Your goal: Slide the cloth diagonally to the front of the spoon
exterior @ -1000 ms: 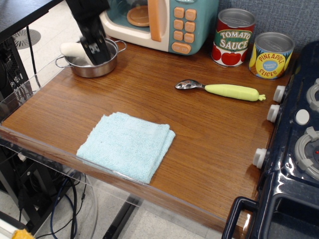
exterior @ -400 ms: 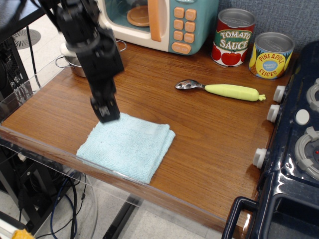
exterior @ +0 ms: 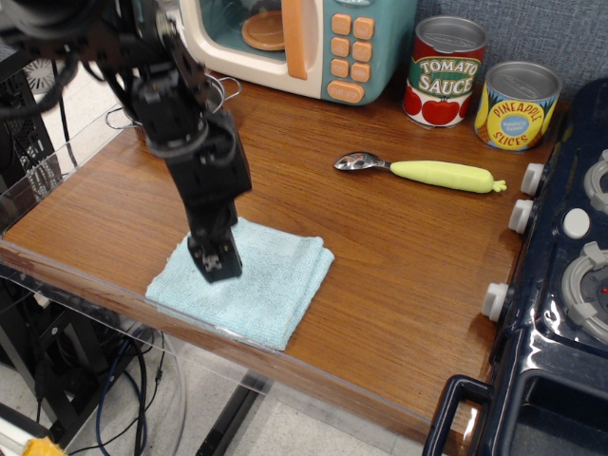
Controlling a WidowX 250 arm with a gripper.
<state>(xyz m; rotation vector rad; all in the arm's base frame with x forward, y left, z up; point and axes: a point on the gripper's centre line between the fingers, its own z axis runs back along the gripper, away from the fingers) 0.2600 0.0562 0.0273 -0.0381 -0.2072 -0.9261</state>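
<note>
The light blue folded cloth [exterior: 271, 285] lies near the front edge of the wooden table, left of centre. My black gripper [exterior: 217, 263] is down over the cloth's left half, its tip on or just above the terry surface; I cannot tell how the jaws stand. The spoon [exterior: 418, 170], with a silver bowl and a pale yellow-green handle, lies flat at the back right of the cloth, bowl pointing left, well apart from the cloth and the gripper.
A toy microwave [exterior: 304, 38] stands at the back. A tomato sauce can [exterior: 445, 71] and a pineapple can [exterior: 517, 105] stand at the back right. A metal pot [exterior: 133, 122] is partly hidden behind the arm. A toy stove [exterior: 570, 285] borders the right side.
The arm has come from the pot at the back left, forward and down, and the gripper now sits over the cloth's left half. Cloth and spoon have not moved.
</note>
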